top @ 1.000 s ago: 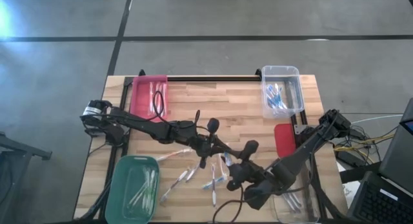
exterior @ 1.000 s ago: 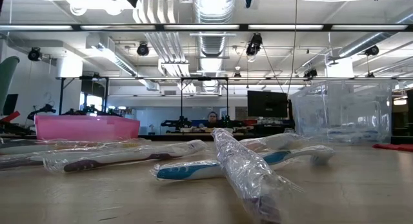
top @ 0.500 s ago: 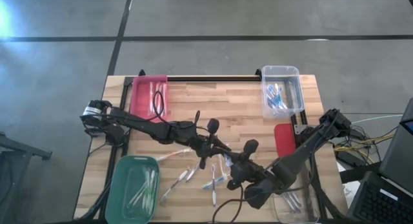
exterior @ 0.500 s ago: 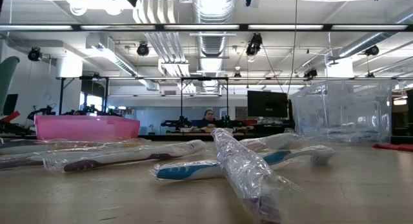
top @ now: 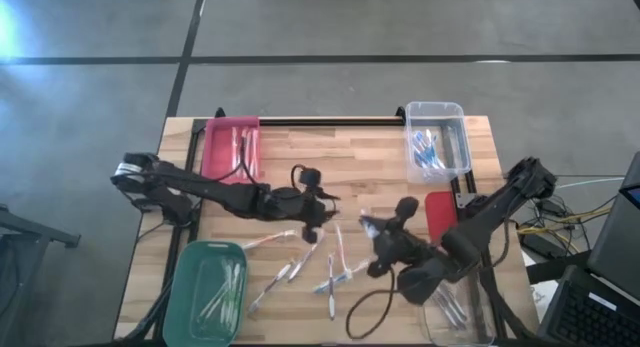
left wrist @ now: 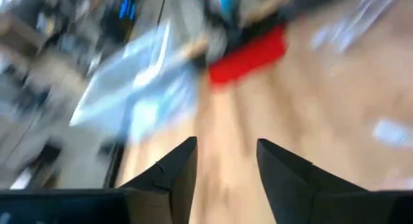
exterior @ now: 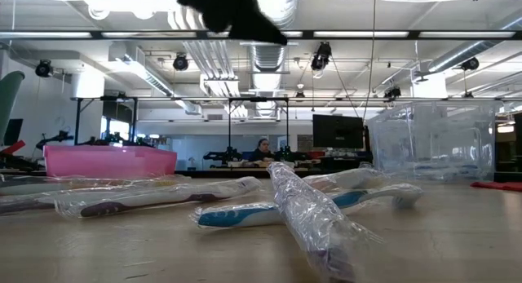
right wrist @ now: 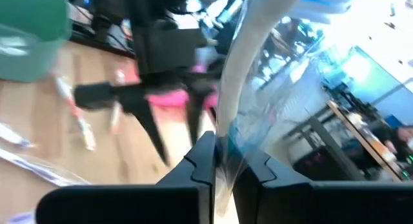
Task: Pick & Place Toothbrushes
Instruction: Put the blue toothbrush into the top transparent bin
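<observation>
Toothbrushes [top: 300, 270] in clear wrappers are lying scattered low in the middle of the high view's wooden surface [top: 370, 152], with more sitting in the pink bin [top: 233, 147] at upper left, the green bin [top: 207, 291] at lower left and the clear bin [top: 436, 140] at upper right. Right hand [right wrist: 222, 161] is pinching one wrapped toothbrush [right wrist: 240, 69], fingers pressed together on it, right of centre. Left hand [left wrist: 226, 153] is hovering near centre, fingers spread, holding nothing. No writing is readable.
</observation>
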Robot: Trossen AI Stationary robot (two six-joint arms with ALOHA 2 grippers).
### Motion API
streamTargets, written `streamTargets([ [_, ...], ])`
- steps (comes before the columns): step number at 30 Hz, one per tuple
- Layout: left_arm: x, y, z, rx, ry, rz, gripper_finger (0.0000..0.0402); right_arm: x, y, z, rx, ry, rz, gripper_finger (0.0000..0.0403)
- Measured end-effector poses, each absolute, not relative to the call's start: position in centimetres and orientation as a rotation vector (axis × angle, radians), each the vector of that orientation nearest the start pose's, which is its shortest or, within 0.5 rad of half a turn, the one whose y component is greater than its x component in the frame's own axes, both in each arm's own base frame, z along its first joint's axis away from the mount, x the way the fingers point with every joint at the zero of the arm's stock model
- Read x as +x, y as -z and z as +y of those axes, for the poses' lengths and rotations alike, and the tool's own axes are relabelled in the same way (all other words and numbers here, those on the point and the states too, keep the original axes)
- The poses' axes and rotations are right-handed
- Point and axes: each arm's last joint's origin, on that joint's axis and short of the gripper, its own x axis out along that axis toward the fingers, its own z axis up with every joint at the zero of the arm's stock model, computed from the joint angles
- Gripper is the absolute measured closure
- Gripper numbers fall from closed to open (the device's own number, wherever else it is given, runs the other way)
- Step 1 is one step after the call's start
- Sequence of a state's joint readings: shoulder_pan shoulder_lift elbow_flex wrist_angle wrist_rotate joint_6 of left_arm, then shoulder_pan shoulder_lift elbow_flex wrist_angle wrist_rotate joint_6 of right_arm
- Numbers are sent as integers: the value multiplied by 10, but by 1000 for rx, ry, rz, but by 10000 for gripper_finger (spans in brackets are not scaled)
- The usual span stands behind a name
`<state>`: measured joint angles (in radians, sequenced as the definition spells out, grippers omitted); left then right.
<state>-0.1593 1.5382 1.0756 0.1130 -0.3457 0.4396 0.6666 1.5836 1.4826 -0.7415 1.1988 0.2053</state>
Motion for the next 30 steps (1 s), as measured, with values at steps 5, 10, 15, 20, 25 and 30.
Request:
streamTargets([
  [5,324,-270,-35,441,-209,601,229,265,-362,144,-459,622,473,381],
  [10,314,-256,-33,343,-234,626,236,268,-381,88,-361,665,527,381],
  [15,310,-243,-33,254,-255,560,243,257,-395,21,-223,732,608,381],
  [20,306,-230,-34,192,-262,503,243,234,-405,-35,-83,819,646,381],
  [25,302,-220,-33,147,-272,489,244,208,-406,-80,7,973,711,381],
  [30,298,-212,-33,102,-283,491,244,185,-396,-123,156,1054,836,381],
])
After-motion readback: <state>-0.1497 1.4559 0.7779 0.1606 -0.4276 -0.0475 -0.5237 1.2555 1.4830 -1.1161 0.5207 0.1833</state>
